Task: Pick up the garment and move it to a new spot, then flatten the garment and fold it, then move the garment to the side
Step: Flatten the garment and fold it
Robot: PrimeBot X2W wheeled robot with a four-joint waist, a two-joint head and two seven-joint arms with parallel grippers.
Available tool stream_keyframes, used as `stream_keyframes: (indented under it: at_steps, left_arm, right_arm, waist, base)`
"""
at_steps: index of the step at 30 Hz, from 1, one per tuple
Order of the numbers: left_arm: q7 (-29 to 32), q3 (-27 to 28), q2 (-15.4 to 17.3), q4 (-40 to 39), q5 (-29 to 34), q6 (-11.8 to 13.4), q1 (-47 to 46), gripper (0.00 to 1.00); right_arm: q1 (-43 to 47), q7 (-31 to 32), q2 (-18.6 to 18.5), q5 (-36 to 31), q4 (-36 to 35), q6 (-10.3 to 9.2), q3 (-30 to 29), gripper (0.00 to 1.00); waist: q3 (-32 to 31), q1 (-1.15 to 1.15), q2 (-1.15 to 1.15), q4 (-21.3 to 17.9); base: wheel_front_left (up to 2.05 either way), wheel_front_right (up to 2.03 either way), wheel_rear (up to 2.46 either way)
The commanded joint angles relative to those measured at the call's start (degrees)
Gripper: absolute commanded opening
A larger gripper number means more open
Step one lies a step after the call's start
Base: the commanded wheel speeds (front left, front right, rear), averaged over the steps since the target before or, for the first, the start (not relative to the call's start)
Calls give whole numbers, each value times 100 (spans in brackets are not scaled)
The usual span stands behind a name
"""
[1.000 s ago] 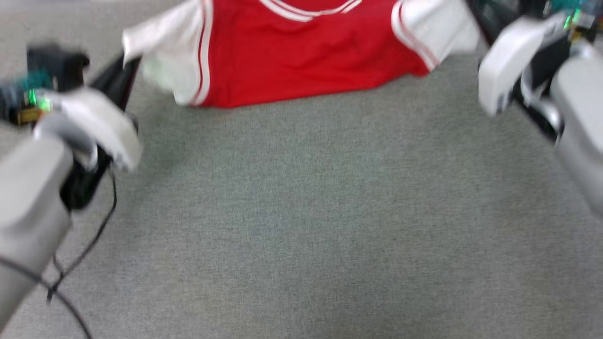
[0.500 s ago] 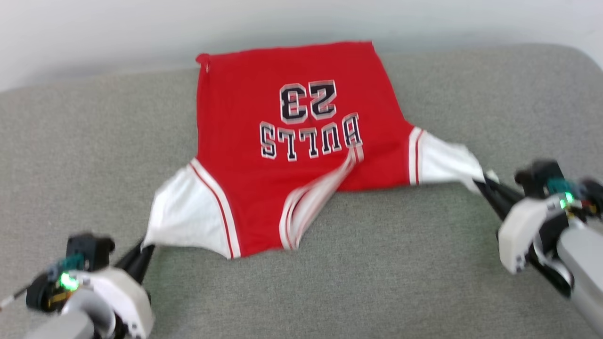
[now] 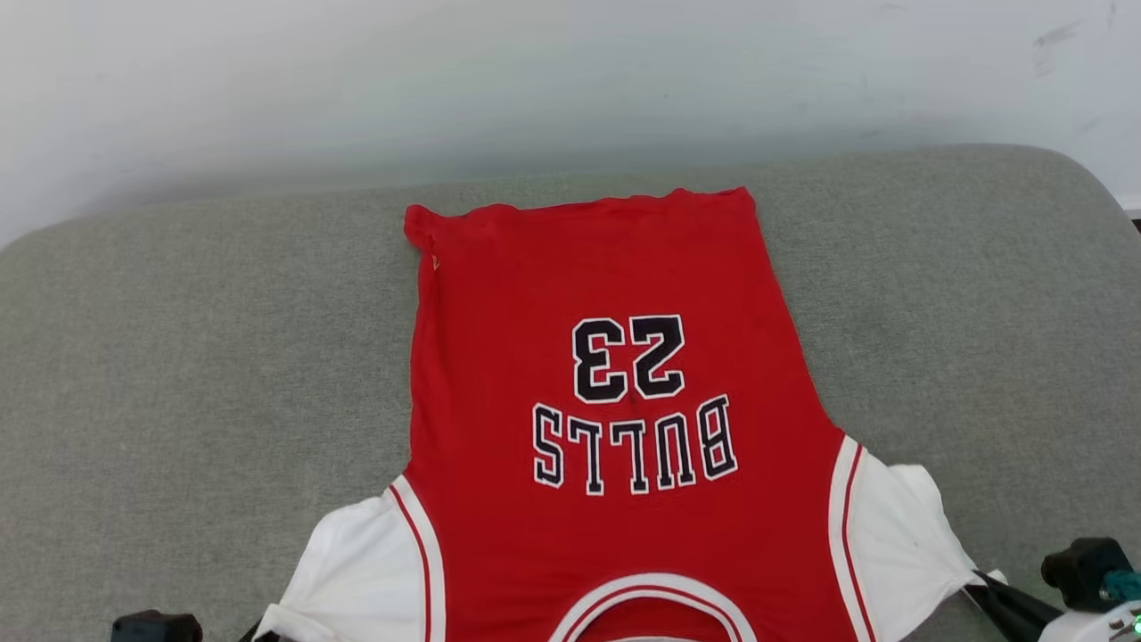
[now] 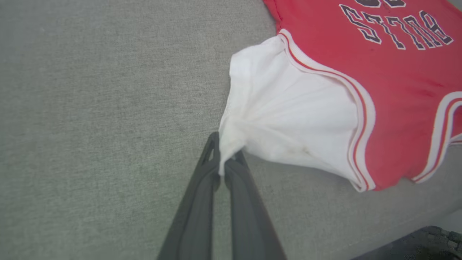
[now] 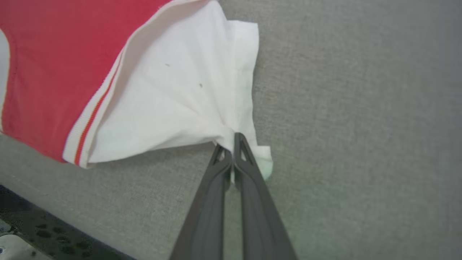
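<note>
The red jersey-style T-shirt with short white sleeves [image 3: 615, 285] lies spread on the grey cloth-covered tabletop [image 3: 178, 357]. Its black "BULLS 23" lettering [image 3: 633, 406] faces up, its hem is on the far side near the pale wall [image 3: 535, 80], and its striped collar [image 3: 651, 597] is closest to me.

My left jaws are closed on the outer edge of the white sleeve on my left [image 4: 288, 119]. My right jaws are closed on the corner of the white sleeve on my right [image 5: 173, 90]. In both wrist views the cloth gathers into small pleats at the pinch.

I judge that I am in the flattening step: the shirt is laid down, but not yet smooth.

To do this well, I should pull the two sleeves apart and a little toward me with equal force, so that the body stays straight and the lettering does not twist. I should hold both pinches low, almost touching the tabletop, because a high pull would lift the shoulders and let air under them.

The far left corner of the hem [image 3: 417, 227] looks rolled over, and pulling only on the sleeves may not open it. It will probably need its own stroke afterwards.

The collar side seems close to the near edge of the tabletop, so I should not drag much further toward me, or the shirt could slide off. When the sleeves lie without pleats, I should open both jaws together and rise straight up, so that the cloth is not disturbed.
</note>
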Motion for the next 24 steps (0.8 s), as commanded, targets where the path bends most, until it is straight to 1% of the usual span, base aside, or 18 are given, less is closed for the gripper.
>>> stream_keyframes:
  at_steps: [1,3,4,5,6,10,13,17,19,21,24]
  left_arm:
    - [-14,73,-6,-50,54,59,89,0]
    - [-14,112,-44,-115,130,79,155,0]
    - [-14,130,-60,-141,167,92,158,0]
    - [-14,138,-81,-170,217,99,142,0]
    - [-14,155,-101,-197,284,108,99,0]
    - [-14,183,-168,-309,477,111,-79,0]
    - [-14,213,-159,-399,654,173,-222,0]
    - [-14,276,-163,-578,869,221,-448,0]
    - [-14,323,-171,-687,981,259,-593,0]
    - [-14,349,-198,-791,1094,255,-736,0]
    - [-14,388,-248,-928,1229,228,-948,0]
  right_arm:
    - [156,83,-69,-67,-100,-10,-142,0]
    - [271,223,-52,-181,-274,-10,-353,0]
    - [296,282,-20,-244,-356,-10,-490,6]
    - [309,363,21,-303,-449,-10,-618,42]
    - [286,416,36,-401,-556,-10,-744,100]
    - [-17,616,81,-787,-1049,-8,-1370,100]
    - [-349,806,129,-1092,-1532,-7,-1887,100]
    - [-1126,1207,172,-1385,-2161,-8,-2464,100]
    - [-1654,1466,217,-1421,-2369,-8,-2605,100]
    - [-2243,1797,204,-1433,-2432,-8,-2651,100]
    - [-3162,2472,175,-1387,-2303,-8,-2447,100]
  waist:
    - [16,1,0,-3]
    - [44,1,0,7]
    - [60,1,0,21]
    - [75,1,0,36]
    - [100,1,0,55]
    - [216,1,0,147]
    - [378,1,0,229]
    - [711,1,0,389]
    - [914,1,0,491]
    - [1149,1,0,615]
    - [1530,1,0,791]
  base:
    - [0,0,0]
    - [0,0,0]
    - [0,0,0]
    - [0,0,0]
    - [0,0,0]
    - [0,0,0]
    - [0,0,0]
    - [0,0,0]
    - [0,0,0]
    - [0,0,0]
    - [0,0,0]
